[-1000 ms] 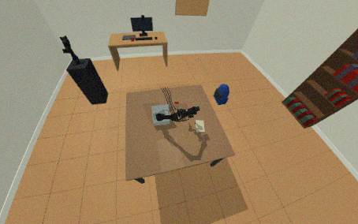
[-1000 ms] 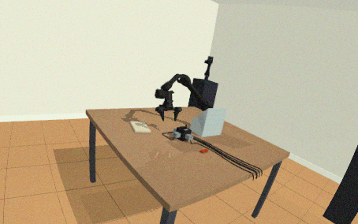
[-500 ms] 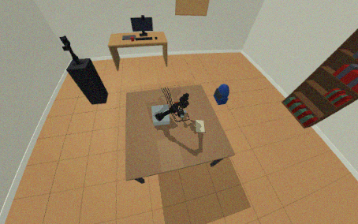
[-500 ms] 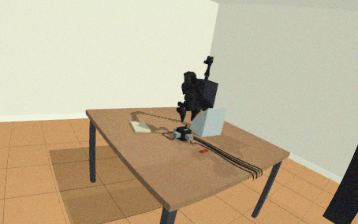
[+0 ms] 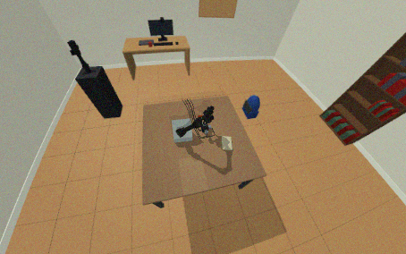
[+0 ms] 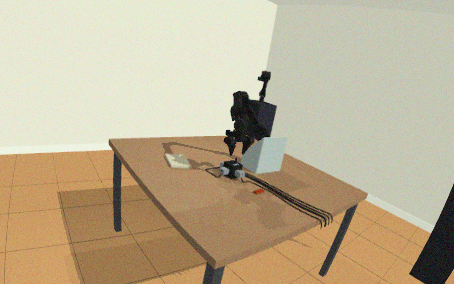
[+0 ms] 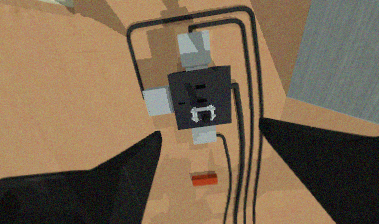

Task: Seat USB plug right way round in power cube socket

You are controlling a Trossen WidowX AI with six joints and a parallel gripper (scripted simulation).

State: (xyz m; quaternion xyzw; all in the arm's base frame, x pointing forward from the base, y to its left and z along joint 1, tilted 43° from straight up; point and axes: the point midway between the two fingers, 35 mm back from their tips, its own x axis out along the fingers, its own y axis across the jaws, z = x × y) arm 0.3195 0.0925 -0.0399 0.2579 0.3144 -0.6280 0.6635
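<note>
The arm (image 5: pixel 192 129) (image 6: pixel 246 116) is matt black all over, built of chunky, knobbly joints and blocky links. Its gripper (image 6: pixel 238 150) (image 7: pixel 209 129) has two plain black fingers, broad behind and tapering to narrow tips, at nine and three o'clock in the wrist view.

The power cube's (image 5: pixel 205 127) (image 6: pixel 233 169) (image 7: pixel 201 95) top slots can be seen from above in the wrist view.

An office-like room: computer desk (image 5: pixel 156 49), monitor (image 5: pixel 160 27), filled bookshelf (image 5: pixel 332 118).
</note>
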